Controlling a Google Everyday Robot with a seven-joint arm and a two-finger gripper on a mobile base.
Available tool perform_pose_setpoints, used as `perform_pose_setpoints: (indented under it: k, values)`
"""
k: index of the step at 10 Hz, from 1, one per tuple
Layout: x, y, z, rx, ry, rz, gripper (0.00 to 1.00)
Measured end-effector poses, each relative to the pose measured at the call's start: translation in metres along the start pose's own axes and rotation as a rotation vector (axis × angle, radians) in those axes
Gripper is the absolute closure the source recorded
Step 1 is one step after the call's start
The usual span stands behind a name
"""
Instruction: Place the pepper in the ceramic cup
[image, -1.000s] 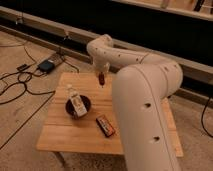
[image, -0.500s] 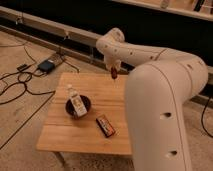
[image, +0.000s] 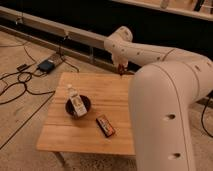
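My gripper (image: 121, 68) hangs over the far right edge of the wooden table (image: 60, 135), at the end of the white arm (image: 150, 55). It is shut on a small dark red-brown thing, the pepper (image: 121, 70), held above the tabletop. The ceramic cup is out of view; the big white arm segment (image: 165, 115) hides the right side of the table.
A dark round bowl (image: 70, 107) with a small white bottle (image: 75, 100) in it stands at the table's middle left. A flat red-and-dark packet (image: 105, 125) lies near the front. Cables and a black box (image: 46, 65) lie on the floor at left.
The gripper has moved right along the table's far edge with the pepper in it, and the arm now covers more of the table's right side.
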Motion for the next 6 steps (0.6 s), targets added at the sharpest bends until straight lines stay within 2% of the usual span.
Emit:
perform_pose_setpoints:
  k: [2,3,4,6]
  values:
    - [0.003,-0.007,0.005,-0.047,0.031,0.084,1.0]
    - [0.006,-0.007,0.006,-0.095,0.062,0.147,1.0]
    - [0.009,-0.007,0.005,-0.164,0.104,0.23,1.0]
    - [0.012,-0.011,0.001,-0.249,0.173,0.332,1.0]
